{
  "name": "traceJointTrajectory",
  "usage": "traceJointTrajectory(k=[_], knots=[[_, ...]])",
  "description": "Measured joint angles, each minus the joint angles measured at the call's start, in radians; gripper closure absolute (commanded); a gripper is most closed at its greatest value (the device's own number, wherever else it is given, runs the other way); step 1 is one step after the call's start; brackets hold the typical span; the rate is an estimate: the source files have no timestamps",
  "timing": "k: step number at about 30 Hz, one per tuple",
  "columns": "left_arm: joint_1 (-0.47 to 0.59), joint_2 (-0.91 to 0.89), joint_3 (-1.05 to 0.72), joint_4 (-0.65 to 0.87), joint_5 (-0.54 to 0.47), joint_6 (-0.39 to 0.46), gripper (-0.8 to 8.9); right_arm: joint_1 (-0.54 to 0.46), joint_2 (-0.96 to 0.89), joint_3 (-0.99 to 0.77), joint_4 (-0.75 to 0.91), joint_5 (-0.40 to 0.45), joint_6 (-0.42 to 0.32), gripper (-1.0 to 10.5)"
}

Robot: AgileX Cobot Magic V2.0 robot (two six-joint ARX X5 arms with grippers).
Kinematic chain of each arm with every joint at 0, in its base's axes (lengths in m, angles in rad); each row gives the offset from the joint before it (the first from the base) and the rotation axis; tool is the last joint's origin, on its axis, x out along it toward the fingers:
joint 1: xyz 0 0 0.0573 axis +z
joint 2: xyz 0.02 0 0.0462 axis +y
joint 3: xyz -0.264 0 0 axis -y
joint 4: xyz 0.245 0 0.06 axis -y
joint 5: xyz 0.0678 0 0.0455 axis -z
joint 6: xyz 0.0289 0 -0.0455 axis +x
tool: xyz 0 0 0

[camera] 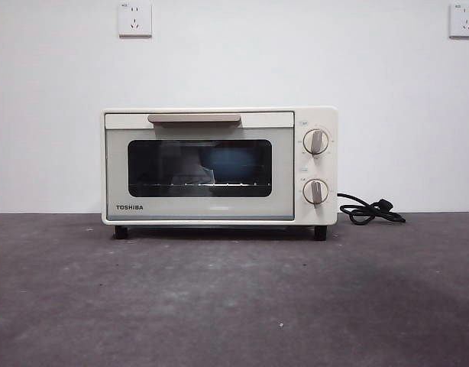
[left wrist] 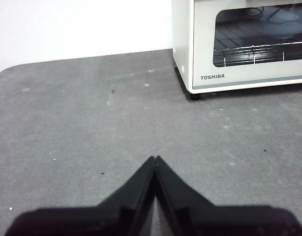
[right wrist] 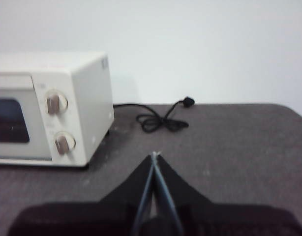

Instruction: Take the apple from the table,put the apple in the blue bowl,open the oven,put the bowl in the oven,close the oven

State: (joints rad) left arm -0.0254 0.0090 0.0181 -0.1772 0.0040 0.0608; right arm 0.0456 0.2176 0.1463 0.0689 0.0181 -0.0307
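The cream-white oven (camera: 219, 164) stands in the middle of the dark grey table (camera: 234, 298) with its door closed. Through the dark window the blue bowl (camera: 234, 162) shows on the rack inside; the left wrist view also catches the bowl (left wrist: 284, 22) behind the glass. The apple cannot be made out. My left gripper (left wrist: 155, 158) hangs shut over bare table off the oven's (left wrist: 244, 44) left front corner. My right gripper (right wrist: 154, 155) is shut too, over the table to the right of the oven (right wrist: 52, 113). Neither arm appears in the front view.
The oven's black power cord (camera: 370, 210) lies coiled on the table at its right side, and the cord (right wrist: 161, 120) shows beyond my right gripper. Two wall sockets (camera: 134, 18) sit high on the white wall.
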Motion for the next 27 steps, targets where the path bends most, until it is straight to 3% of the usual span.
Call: traceJointTrajectory(k=[8,23,27], knots=[[0.000,0.000,0.000,0.000,0.000,0.000,8.17,-0.021,-0.135,-0.117,0.031,-0.046,0.000,9.5],[0.000,0.004,0.000,0.000,0.000,0.000,8.17,-0.033,-0.208,-0.122,-0.251,-0.017,0.000,9.5],[0.000,0.005,0.000,0.002,0.000,0.000,8.17,-0.033,-0.208,-0.122,-0.258,-0.015,0.000,9.5]])
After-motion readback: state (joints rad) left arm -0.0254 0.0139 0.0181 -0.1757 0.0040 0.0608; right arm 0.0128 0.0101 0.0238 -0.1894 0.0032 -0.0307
